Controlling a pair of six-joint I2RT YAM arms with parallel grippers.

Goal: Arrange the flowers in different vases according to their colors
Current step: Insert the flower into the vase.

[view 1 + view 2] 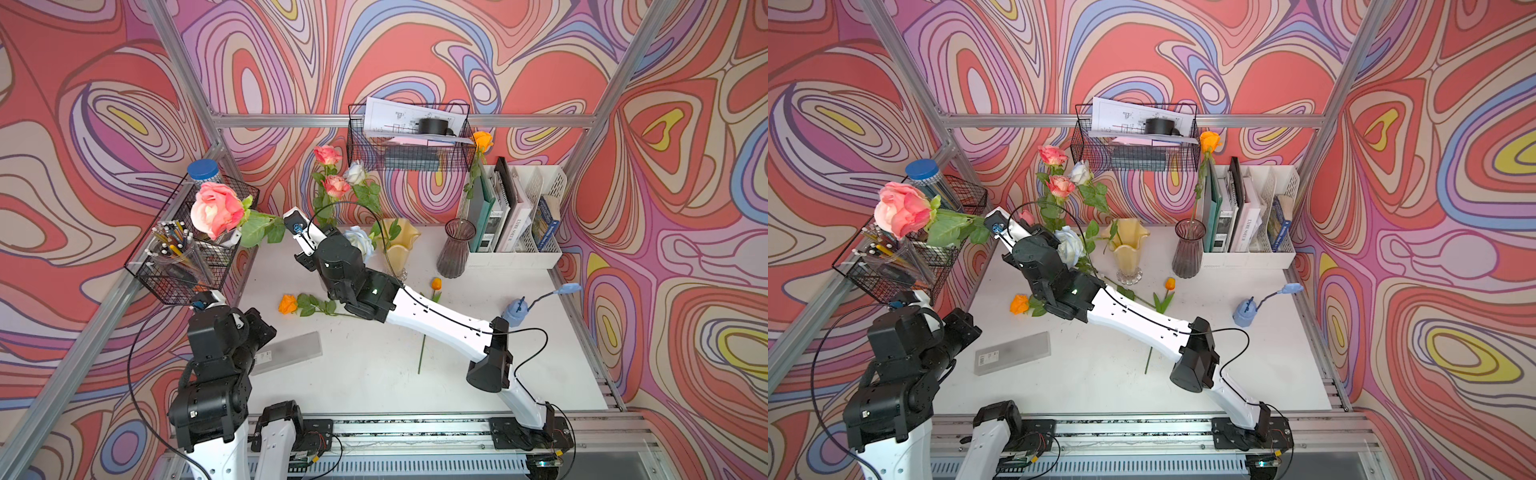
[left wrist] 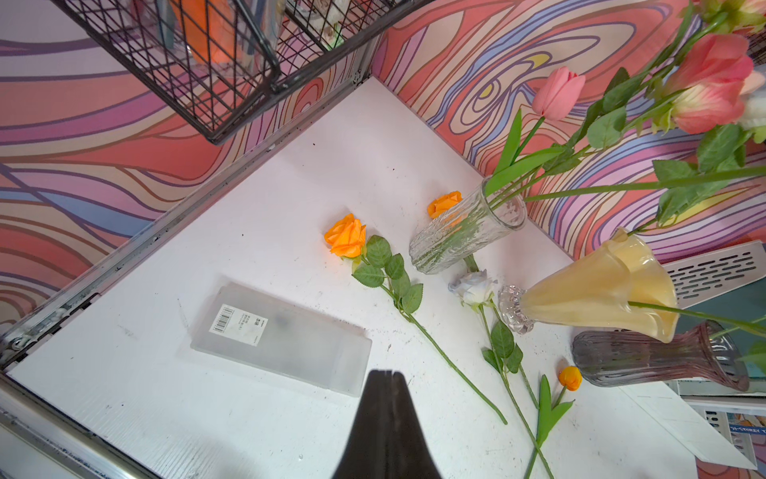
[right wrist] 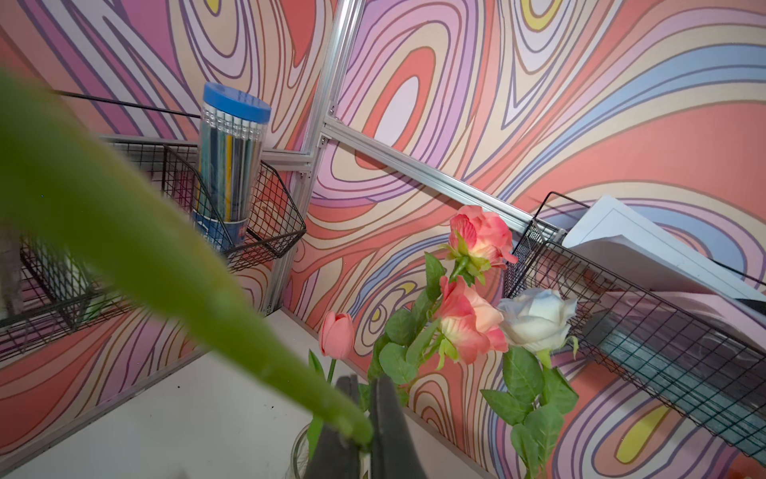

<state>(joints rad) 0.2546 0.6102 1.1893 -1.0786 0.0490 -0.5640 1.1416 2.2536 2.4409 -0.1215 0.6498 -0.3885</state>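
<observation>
My right gripper (image 3: 367,379) is shut on the green stem of a large pink rose (image 1: 216,214), held high at the back left over the clear glass vase (image 2: 468,232). That vase holds two pink roses (image 1: 336,185) and a pink tulip (image 2: 557,93). A white rose (image 1: 356,172) stands in the yellow vase (image 1: 401,245), and an orange rose (image 1: 482,141) in the purple vase (image 1: 455,249). On the table lie an orange rose (image 1: 287,303), a white-blue rose (image 2: 474,286), an orange tulip bud (image 1: 436,284) and another orange rose (image 2: 445,203). My left gripper (image 2: 385,373) is shut and empty above the front left.
A frosted plastic box (image 1: 286,353) lies at the front left. A wire basket (image 1: 183,266) with a pen cup and blue-lidded tube hangs on the left wall, another basket (image 1: 409,137) at the back. A white file organizer (image 1: 515,216) and a blue spouted object (image 1: 515,311) stand right.
</observation>
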